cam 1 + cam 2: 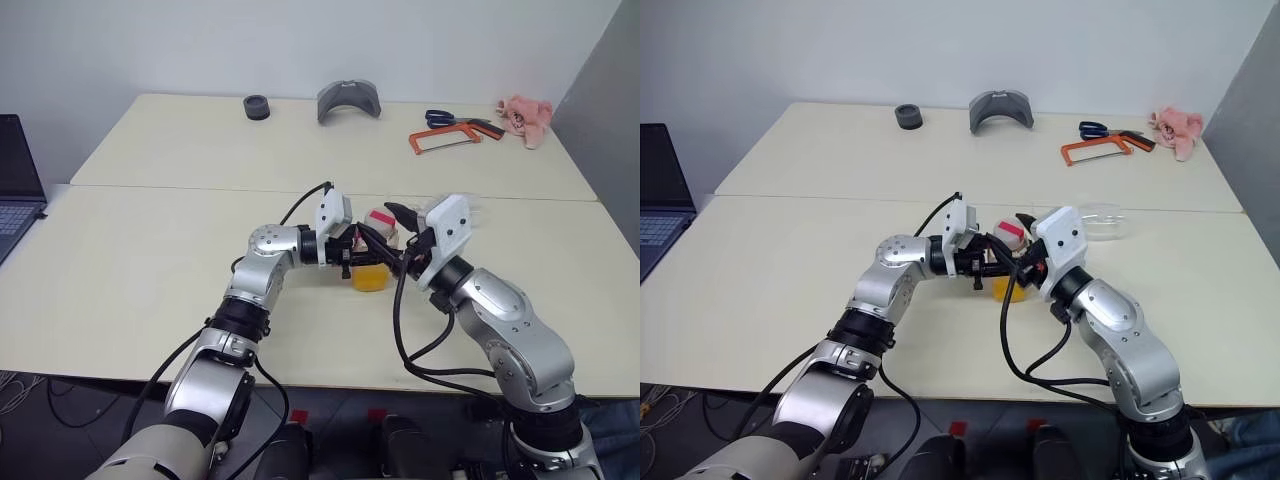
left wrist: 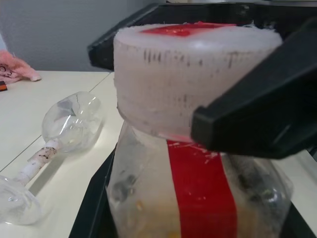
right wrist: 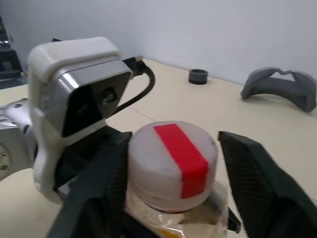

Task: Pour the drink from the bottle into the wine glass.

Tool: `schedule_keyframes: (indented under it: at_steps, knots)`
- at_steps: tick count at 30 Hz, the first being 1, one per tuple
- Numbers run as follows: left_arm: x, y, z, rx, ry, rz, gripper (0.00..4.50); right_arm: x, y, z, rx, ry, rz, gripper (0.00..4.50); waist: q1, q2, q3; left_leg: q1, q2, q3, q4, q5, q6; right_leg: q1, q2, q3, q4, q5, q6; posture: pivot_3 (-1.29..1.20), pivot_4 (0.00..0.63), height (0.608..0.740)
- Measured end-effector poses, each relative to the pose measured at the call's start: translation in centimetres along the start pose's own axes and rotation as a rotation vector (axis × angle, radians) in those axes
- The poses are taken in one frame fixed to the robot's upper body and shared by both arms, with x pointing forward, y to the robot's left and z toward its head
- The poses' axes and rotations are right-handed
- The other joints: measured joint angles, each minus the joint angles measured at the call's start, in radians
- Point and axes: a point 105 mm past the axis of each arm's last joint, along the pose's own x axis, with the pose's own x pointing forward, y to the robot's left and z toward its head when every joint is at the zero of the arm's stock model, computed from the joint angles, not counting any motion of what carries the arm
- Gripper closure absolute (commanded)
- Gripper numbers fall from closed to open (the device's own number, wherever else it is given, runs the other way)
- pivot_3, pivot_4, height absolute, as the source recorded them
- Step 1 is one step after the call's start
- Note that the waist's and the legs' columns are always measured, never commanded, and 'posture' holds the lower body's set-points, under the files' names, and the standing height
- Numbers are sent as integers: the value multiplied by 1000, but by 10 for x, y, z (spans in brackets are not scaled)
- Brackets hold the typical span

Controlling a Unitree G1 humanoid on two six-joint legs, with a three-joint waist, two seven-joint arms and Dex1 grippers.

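2 grippers at bottle (image 1: pixel 1006 262) | wine glass (image 2: pixel 64 130) lying beside | far table edge (image 1: pixel 330 98) cluttered

Head cams (L + R eye): high up, looking fwd and down over the tabletop (image 1: pixel 150 290); both share the same scene, w/ the bottle (image 1: pixel 374 262) mid-frame and the far wall behind.

L wrist cam: v. close, level w/ the bottle's cap (image 2: pixel 190 74), looking past it to the wine glass (image 2: pixel 69 126) lying beyond.

R wrist cam: close, slightly above the cap, facing the far tabletop edge; also sees the L wrist cam housing (image 3: pixel 79 94).

Both wrist views share the cap.
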Motion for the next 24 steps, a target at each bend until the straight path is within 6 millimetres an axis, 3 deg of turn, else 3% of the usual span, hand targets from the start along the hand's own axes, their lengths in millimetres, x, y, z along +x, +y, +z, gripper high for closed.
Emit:
schedule_keyframes:
  at_steps: [5,11,15,20,24]
  knots:
    - [0,-1,1,8,-5,-5,2787,0,-4,1,-29,1,115,2590,0,0,0,0,0,1,0,0,0,0,0,0,0,0,0,0,150,740]
    - [-2,-6,9,45,7,-106,2791,0,-15,15,-179,90,547,2590,-2,0,0,0,-1,4,0,0,1,0,2,-1,0,0,0,0,150,740]
    - [-3,-7,7,45,26,-139,2791,3,-19,15,-168,146,673,2590,-6,0,0,0,1,3,0,0,1,0,1,-1,0,0,-1,0,150,740]
    - [-7,-4,0,10,49,-112,2792,3,-25,14,-157,151,650,830,-5,0,0,0,0,1,0,0,0,0,-1,0,0,0,-1,0,150,740]
    - [-11,1,-6,-15,36,-37,2793,-17,-34,23,-101,61,424,822,5,0,0,-2,0,-1,0,0,-1,-1,-1,-1,0,0,-1,0,150,740]
